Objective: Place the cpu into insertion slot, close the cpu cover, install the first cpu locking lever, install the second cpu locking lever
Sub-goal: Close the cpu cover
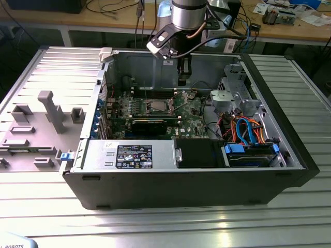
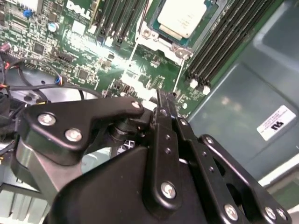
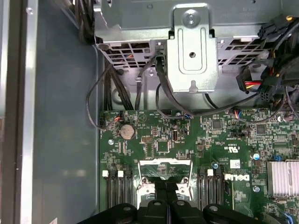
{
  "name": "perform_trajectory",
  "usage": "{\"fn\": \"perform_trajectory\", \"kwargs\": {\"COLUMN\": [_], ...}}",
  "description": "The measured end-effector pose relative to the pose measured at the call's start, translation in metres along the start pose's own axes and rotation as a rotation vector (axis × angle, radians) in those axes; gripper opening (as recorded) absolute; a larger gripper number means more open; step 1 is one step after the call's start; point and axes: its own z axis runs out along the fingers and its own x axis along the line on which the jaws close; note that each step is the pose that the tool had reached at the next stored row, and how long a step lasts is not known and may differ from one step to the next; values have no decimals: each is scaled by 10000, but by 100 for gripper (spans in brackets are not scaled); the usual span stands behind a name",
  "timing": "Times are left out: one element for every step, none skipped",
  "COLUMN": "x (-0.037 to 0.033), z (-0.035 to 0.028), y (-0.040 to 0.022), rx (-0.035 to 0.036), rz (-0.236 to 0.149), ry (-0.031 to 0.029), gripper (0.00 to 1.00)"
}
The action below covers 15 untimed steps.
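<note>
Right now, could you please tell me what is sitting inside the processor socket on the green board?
A silver-topped chip sits there, with a metal frame along its edges. Whatever lies beneath the chip is covered.

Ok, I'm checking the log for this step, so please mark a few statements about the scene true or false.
The cpu lies in the insertion slot. True.
The claw grips the cpu. False: the claw is shut on nothing, apart from the cpu.
The computer case lies open on its side. True.
The black graphics card lies outside the case. False: it sits inside, on the green board.
</note>
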Motion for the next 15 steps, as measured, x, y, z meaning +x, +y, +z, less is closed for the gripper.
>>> {"fn": "perform_trajectory", "kwargs": {"x": [0, -1, -1, -1, -1, -1, -1, -1, -1, -1, -1, -1, -1, -1, -1], "z": [15, 22, 23, 23, 23, 25, 25, 25, 25, 25, 26, 25, 25, 26, 26], "y": [2, 3, 3, 3, 3, 3, 3, 3, 3, 3, 3, 3, 3, 3, 3], "rx": [17, 34, 41, 41, 41, 41, 41, 41, 41, 41, 41, 41, 41, 41, 41], "rz": [0, 1, 1, 1, 1, 1, 2, 2, 2, 2, 2, 2, 1, 2, 2], "ry": [0, -2, -4, -4, -4, -2, -2, -2, -3, -2, -2, -2, -3, -2, -2], "gripper": [11, 11, 11, 11, 11, 11, 11, 11, 11, 11, 11, 11, 11, 11, 11]}}
